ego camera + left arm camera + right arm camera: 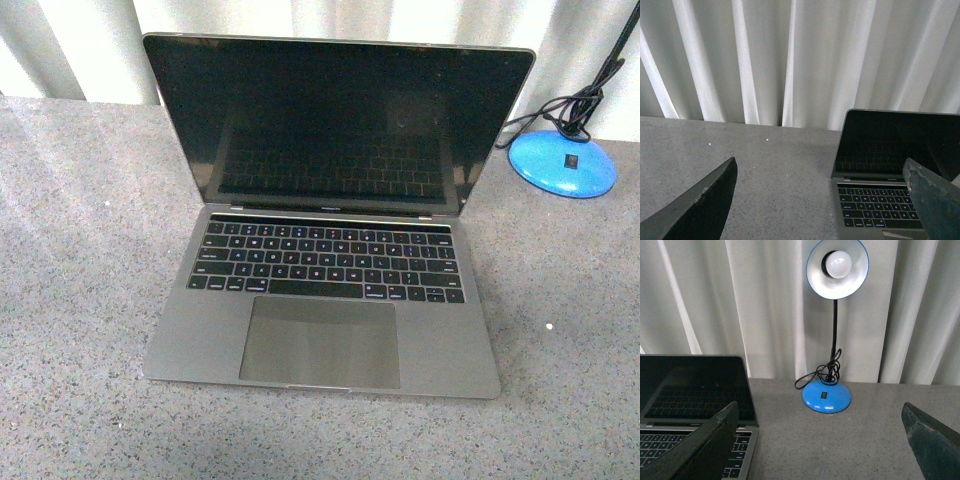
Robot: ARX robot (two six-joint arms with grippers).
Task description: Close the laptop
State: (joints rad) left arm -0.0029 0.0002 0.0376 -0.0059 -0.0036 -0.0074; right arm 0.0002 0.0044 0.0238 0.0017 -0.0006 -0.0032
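The laptop (pixel 325 300) sits open in the middle of the grey table, its black screen (pixel 335 120) upright and dark, black keys and a large trackpad facing me. Neither arm shows in the front view. In the left wrist view my left gripper (pixel 822 200) is open, hovering over bare table beside the laptop (pixel 875 205), one finger (pixel 935 200) overlapping the keyboard's edge. My right gripper (pixel 820 440) is open too, above the table between the laptop (pixel 690 400) and the lamp, holding nothing.
A blue desk lamp (pixel 827 395) with a black gooseneck and coiled cord stands at the back right of the laptop; its base (pixel 562 162) shows in the front view. White curtains (pixel 790 60) hang behind the table (pixel 80 300).
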